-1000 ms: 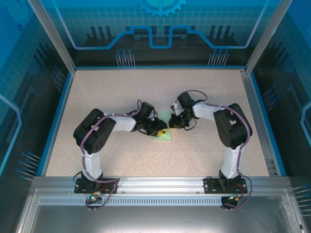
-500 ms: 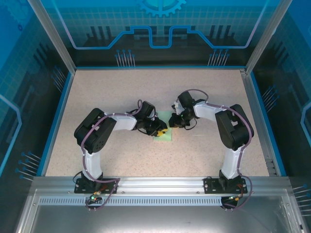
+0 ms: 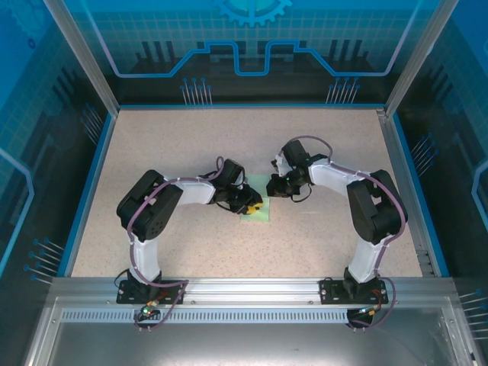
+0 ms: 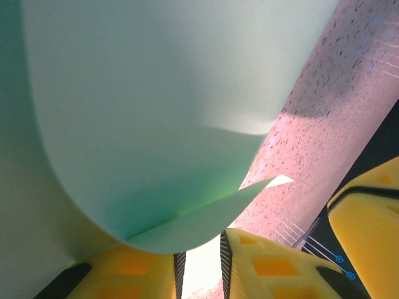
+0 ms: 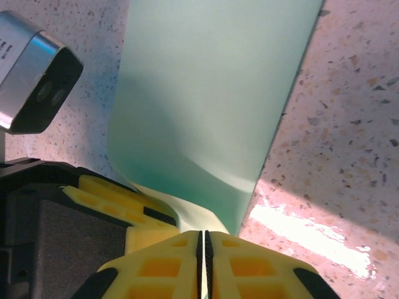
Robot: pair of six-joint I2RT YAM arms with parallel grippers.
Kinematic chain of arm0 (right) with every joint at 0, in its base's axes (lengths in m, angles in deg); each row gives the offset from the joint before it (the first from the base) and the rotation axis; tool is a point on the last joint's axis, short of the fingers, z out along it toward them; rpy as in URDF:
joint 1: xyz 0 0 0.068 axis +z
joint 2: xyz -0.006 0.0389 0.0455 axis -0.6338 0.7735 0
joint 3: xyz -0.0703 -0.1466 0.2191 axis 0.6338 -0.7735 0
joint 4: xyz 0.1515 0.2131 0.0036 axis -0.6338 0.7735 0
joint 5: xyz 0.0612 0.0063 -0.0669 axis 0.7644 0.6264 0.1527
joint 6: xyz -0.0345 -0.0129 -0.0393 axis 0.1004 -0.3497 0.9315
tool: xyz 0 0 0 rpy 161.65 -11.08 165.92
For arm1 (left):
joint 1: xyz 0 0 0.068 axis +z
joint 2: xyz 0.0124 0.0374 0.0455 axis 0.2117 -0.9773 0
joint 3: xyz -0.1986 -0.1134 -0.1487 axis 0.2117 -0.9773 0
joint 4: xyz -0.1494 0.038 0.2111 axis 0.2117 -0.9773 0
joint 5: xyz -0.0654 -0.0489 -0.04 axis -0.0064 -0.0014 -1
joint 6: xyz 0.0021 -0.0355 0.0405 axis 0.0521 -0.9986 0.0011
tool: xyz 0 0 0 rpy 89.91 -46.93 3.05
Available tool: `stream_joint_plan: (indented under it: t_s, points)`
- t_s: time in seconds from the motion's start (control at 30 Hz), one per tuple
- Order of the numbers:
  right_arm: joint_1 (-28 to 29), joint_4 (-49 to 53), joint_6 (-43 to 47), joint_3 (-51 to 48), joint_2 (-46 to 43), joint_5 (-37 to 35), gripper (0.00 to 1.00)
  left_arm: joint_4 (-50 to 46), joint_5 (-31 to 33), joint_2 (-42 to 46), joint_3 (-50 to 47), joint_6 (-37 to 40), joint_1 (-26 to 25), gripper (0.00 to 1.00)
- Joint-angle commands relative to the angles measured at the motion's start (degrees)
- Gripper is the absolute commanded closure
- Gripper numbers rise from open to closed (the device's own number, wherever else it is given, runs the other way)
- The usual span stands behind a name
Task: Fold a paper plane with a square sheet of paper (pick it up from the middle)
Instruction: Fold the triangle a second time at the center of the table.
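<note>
You have the square sheet of paper [image 3: 259, 215] about the middle of the table [image 3: 191, 145]. Its far end lies flat on the surface, and its near part is lifted into a curl between the two grippers. The left gripper [image 3: 251, 204] sits at the sheet's left edge. In its wrist view its fingers [image 4: 124, 277] stand a narrow gap apart, and the curled edge rests over them. Slightly farther off, the right gripper [image 3: 274, 188] is over the sheet's right edge. Its fingers [image 5: 249, 268] are nearly together, close to the paper's rim.
</note>
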Motion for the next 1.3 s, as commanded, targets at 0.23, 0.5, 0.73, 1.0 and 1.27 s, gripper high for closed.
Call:
stream_joint_plan:
  t_s: [0.23,0.5,0.73,1.0,1.27]
  points:
    - [1.2,0.4,1.0,1.5,4.9,4.8,0.89,-4.0,2.6,-0.6,-0.6,-0.6,-0.5,0.76]
    - [1.1,0.5,1.3,2.7,7.2,4.0,0.89,-3.9,2.6,-0.3,-0.7,-0.7,-0.6,0.76]
    - [1.2,0.2,1.4,3.3,8.5,4.0,0.9,-3.7,2.5,0.5,-1.2,-0.6,-0.6,0.76]
    - [1.3,0.5,1.8,4.1,10.1,4.3,0.89,-3.5,1.9,0.8,-1.3,-0.6,-0.8,0.76]
    - [1.2,1.3,2.3,4.2,10.6,3.8,0.9,-1.7,0.7,2.6,-0.9,-0.1,-0.9,0.74]
